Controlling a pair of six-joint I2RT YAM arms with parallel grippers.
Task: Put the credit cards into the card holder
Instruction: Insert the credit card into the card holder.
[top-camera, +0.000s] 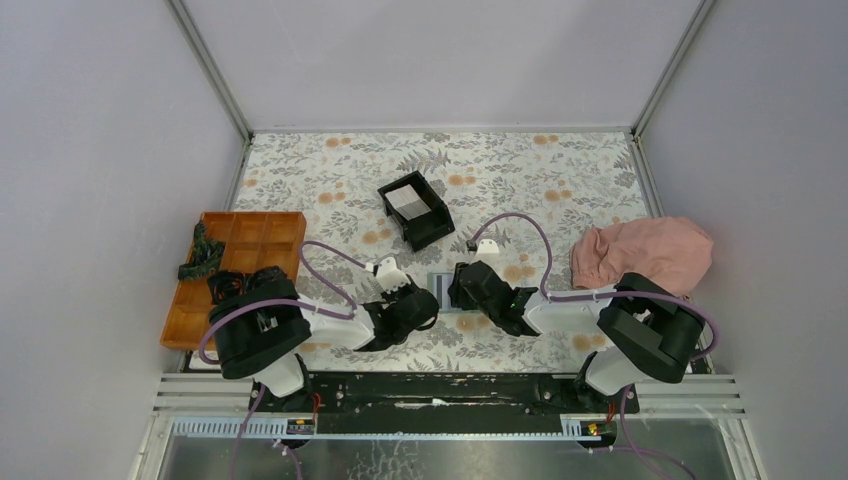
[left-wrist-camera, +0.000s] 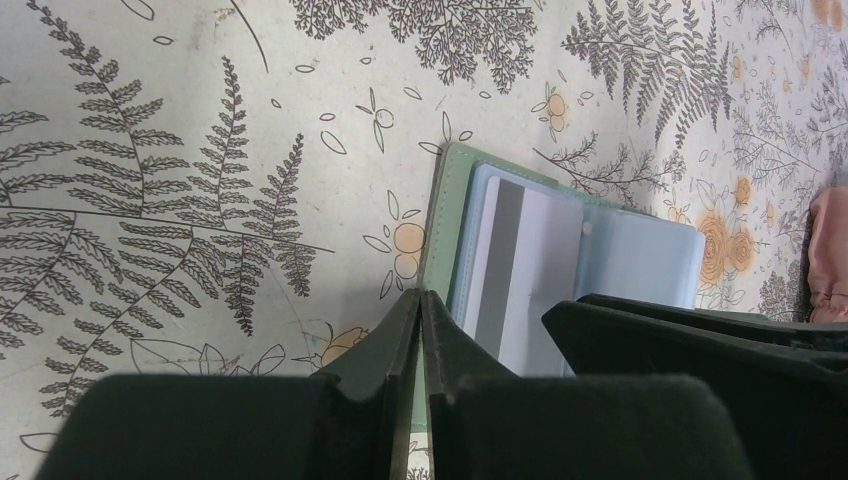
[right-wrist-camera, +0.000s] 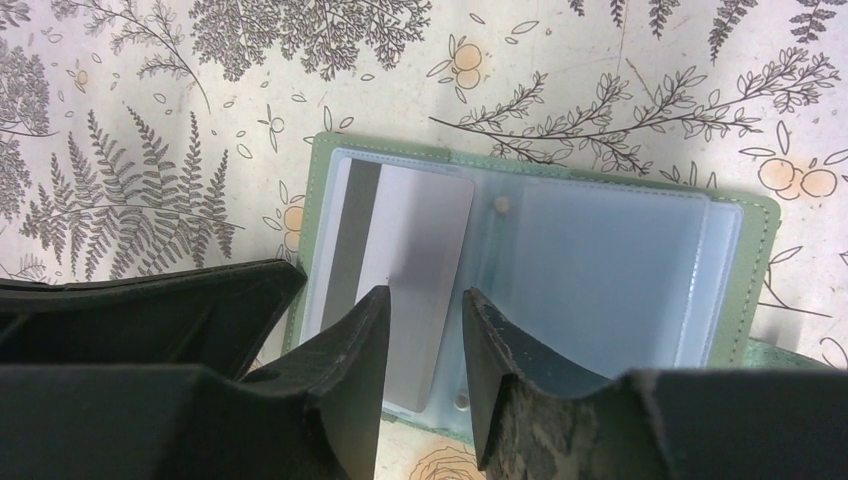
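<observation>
The sage-green card holder lies open on the floral tabletop, showing its light blue clear sleeves. One pale credit card with a grey stripe rests flat on its left half. My right gripper hovers over the card's near end, open, a finger on each side of the card's right edge. My left gripper is shut on the holder's green left edge. The same card shows beside it. From above, both grippers meet at the holder. More pale cards lie in the black box.
The black open-top box stands behind the holder. An orange compartment tray with dark items sits at the left. A pink cloth lies at the right. White walls close in the table on three sides.
</observation>
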